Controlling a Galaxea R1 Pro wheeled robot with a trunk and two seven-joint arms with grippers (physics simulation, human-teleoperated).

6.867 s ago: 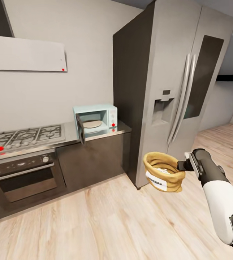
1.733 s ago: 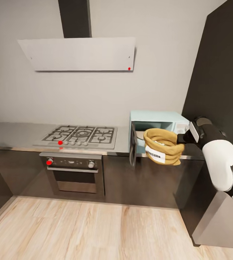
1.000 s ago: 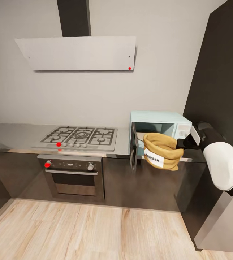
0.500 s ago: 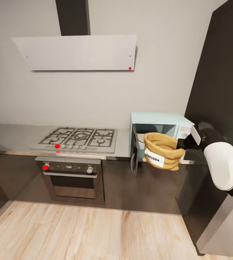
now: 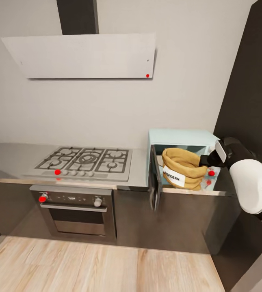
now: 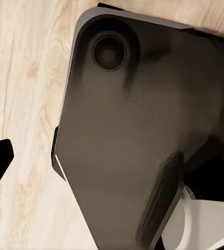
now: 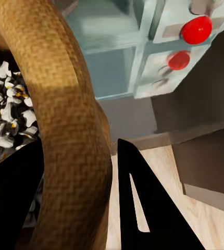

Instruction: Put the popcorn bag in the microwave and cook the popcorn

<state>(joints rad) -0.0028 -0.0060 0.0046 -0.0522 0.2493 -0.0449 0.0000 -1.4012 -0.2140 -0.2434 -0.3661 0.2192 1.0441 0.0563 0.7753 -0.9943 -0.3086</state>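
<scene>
Gas hob [image 5: 84, 162] idle at left. Microwave [image 5: 179, 140] door [image 5: 154, 182] hangs open to admit the popcorn bag [image 5: 183, 173], which I hold at its mouth, right gripper [image 5: 207, 161] clamped on the rim (left fingers: can't tell).

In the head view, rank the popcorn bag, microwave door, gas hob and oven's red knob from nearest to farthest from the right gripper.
1. popcorn bag, held by the right gripper.
2. microwave door, open, past the bag.
3. gas hob, mid-counter.
4. oven's red knob, far side, lower.
</scene>
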